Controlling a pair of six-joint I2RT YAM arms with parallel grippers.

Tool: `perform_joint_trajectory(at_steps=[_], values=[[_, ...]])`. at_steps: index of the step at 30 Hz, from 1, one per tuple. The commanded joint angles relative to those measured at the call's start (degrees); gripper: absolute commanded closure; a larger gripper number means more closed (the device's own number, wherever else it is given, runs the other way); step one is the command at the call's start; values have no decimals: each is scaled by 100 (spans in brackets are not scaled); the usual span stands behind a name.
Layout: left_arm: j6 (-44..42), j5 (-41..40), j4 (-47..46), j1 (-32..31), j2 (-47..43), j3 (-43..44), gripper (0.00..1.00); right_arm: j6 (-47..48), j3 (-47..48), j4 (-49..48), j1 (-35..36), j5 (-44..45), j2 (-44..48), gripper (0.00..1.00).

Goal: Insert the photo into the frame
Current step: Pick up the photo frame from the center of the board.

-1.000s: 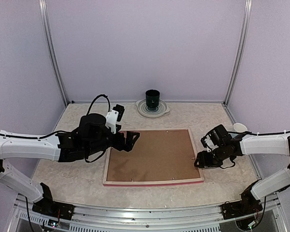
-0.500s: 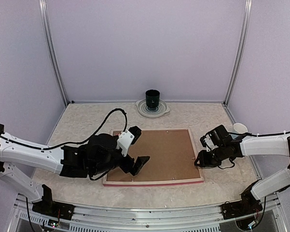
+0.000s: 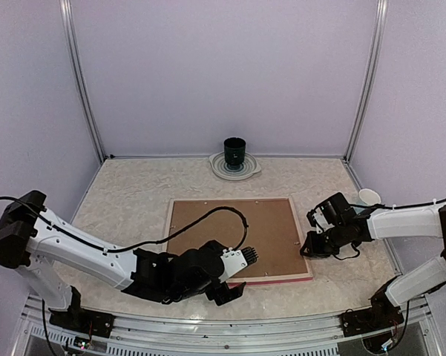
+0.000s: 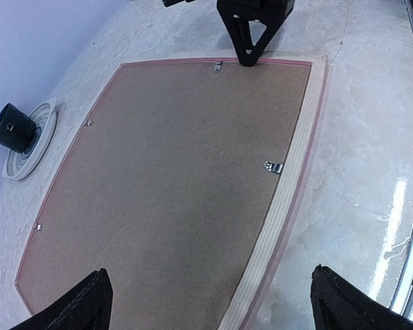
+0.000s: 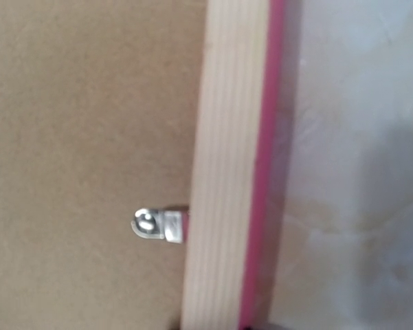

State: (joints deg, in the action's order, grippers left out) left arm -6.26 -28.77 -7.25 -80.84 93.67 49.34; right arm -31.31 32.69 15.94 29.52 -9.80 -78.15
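Observation:
The frame (image 3: 282, 277) lies face down in the middle of the table, its brown backing board (image 3: 245, 226) up, with a pale wood rim and a pink edge. The photo is not in view. My left gripper (image 3: 237, 276) hovers over the frame's near edge, open wide; in the left wrist view (image 4: 213, 309) one finger is over the backing and the other over the table. My right gripper (image 3: 309, 245) rests on the frame's right rim; the left wrist view (image 4: 249, 60) shows its fingers meeting in a point beside a metal clip (image 5: 158, 225).
A dark cup (image 3: 235, 150) stands on a round plate (image 3: 251, 170) at the back centre. A small white object (image 3: 369, 196) lies at the far right. Several metal clips (image 4: 273, 167) hold the backing. Metal rails run along the table's near edge.
My left arm has swung from the frame's far left corner across the backing to its near edge. The right arm and the frame have not moved.

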Motion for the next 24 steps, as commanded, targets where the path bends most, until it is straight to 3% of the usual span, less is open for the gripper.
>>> perform_joint_trajectory(at_steps=[1,24], values=[[-569,-132,196,-155,318,295,1,75,86,98,63,-29,11,83],[-1353,-591,707,-485,1510,996,1,155,1014,1025,80,-44,607,88]])
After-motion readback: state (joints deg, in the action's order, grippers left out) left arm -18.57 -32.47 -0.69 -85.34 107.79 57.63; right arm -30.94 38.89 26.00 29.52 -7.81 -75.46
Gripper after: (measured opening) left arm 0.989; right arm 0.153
